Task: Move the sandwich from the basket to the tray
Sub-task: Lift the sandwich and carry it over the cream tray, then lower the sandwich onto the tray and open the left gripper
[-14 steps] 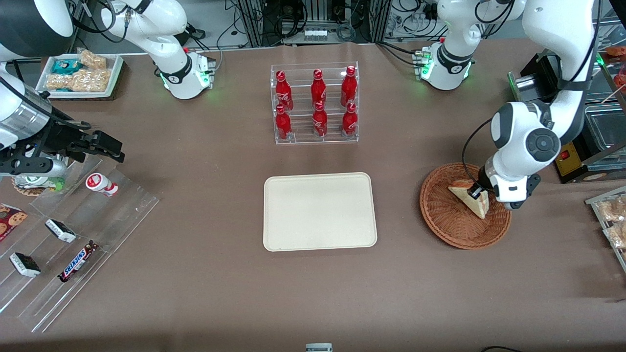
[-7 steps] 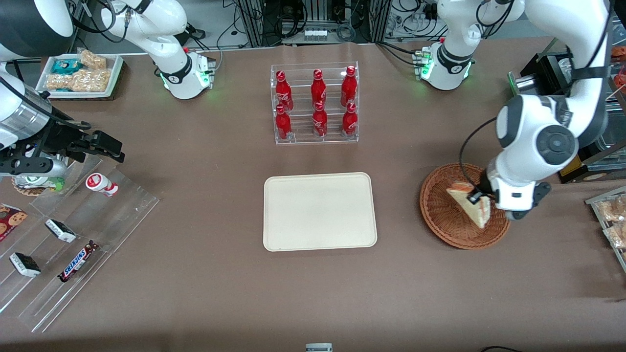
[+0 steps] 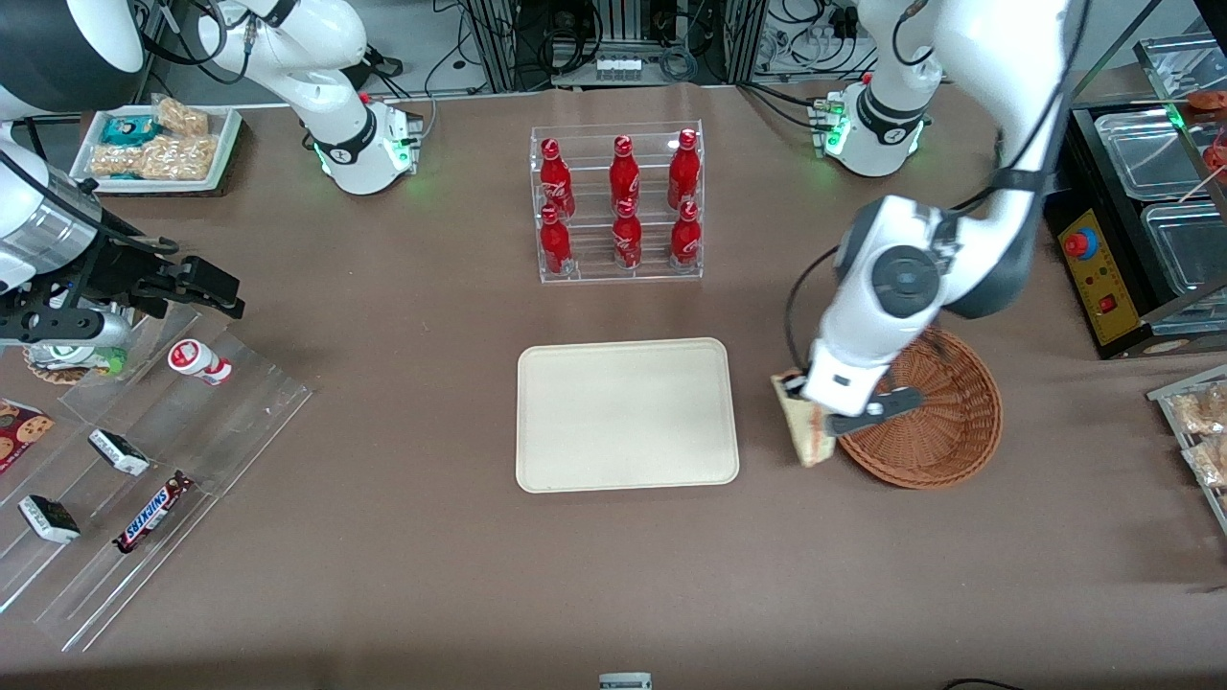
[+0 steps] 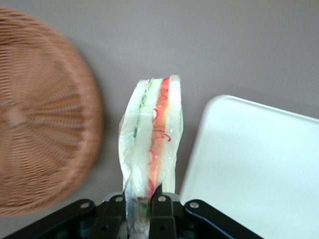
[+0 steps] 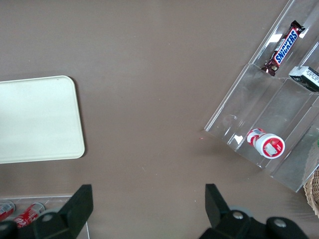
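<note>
My left gripper (image 3: 803, 395) is shut on the sandwich (image 3: 803, 431), a plastic-wrapped wedge of white bread with red-orange and green filling. It holds the sandwich in the air over the bare table between the wicker basket (image 3: 949, 422) and the cream tray (image 3: 625, 414). In the left wrist view the sandwich (image 4: 152, 139) hangs from the gripper (image 4: 144, 201), edge on, with the basket (image 4: 40, 129) on one side and the tray (image 4: 259, 169) on the other. The basket holds nothing that I can see. The tray also shows in the right wrist view (image 5: 35, 119).
A clear rack of red bottles (image 3: 618, 203) stands farther from the camera than the tray. Clear stepped racks with snack bars (image 3: 144, 479) lie toward the parked arm's end. A white snack tray (image 3: 158, 144) is near that arm's base. Metal bins (image 3: 1165, 192) and snack packs (image 3: 1198, 422) lie toward the working arm's end.
The gripper has lifted the sandwich out of the basket and carried it sideways toward the tray, past the basket's rim. The basket is left without the sandwich.
</note>
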### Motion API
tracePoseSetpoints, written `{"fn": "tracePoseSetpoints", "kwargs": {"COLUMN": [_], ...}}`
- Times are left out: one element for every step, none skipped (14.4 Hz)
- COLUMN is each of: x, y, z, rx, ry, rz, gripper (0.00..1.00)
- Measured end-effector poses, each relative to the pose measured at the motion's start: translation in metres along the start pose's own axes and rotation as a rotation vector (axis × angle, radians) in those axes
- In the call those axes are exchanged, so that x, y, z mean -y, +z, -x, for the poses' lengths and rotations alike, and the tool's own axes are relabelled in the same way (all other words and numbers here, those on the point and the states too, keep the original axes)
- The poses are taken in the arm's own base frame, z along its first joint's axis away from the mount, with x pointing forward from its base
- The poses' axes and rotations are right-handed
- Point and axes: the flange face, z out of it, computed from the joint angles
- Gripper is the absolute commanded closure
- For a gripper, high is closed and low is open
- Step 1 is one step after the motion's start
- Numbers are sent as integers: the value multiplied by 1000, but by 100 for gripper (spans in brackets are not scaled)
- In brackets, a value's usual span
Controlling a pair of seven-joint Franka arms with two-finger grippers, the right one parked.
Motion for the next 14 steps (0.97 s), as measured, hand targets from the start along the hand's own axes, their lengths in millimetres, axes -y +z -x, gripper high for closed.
{"fn": "tracePoseSetpoints", "kwargs": {"x": [-22,-43,-62,-83,-101,-118,-134,-148,-161,-170,-178,-184,-187,-190], "y": [4,9,13,17,22,26,30,34,40,47,54,62,70,78], "z": [8,16,25,35,45,53,60,67,74,80,86,92,96,101], "rx": [-10,-16,-20,-21,-23,-25,-27,-33,-41,-52,-65,-74,-80,-79], "ry": [36,68,98,130,158,182,204,222,233,245,253,256,254,248], "rz": [13,22,30,36,42,47,54,64,76,83,81,69,57,48], "gripper": [94,94,94,94,94,94,94,94,94,94,94,94,94,93]}}
